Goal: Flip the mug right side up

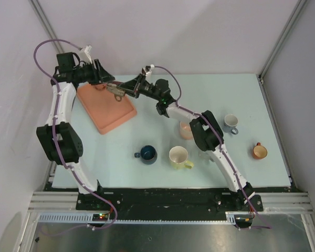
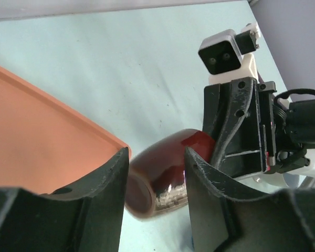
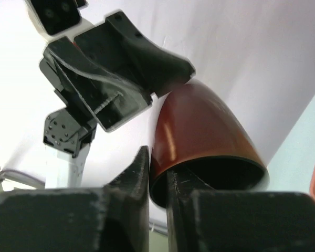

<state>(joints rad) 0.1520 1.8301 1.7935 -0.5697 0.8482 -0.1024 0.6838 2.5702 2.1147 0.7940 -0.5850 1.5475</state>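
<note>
Beside the tray (image 1: pixel 107 113) edge, left gripper (image 2: pixel 157 157) is gripping the mug (image 2: pixel 165 176) body, jaws half-open; right gripper (image 3: pixel 156 165) is pinching its rim, nearly closed. Looks like handover; next needs right releasing.

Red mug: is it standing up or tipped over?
Tipped on its side. The red mug has its mouth pointing sideways, its rim pinched by the right fingers, while the left fingers clasp its body.

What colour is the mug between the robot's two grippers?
The mug is glossy dark red, best seen in the right wrist view.
</note>
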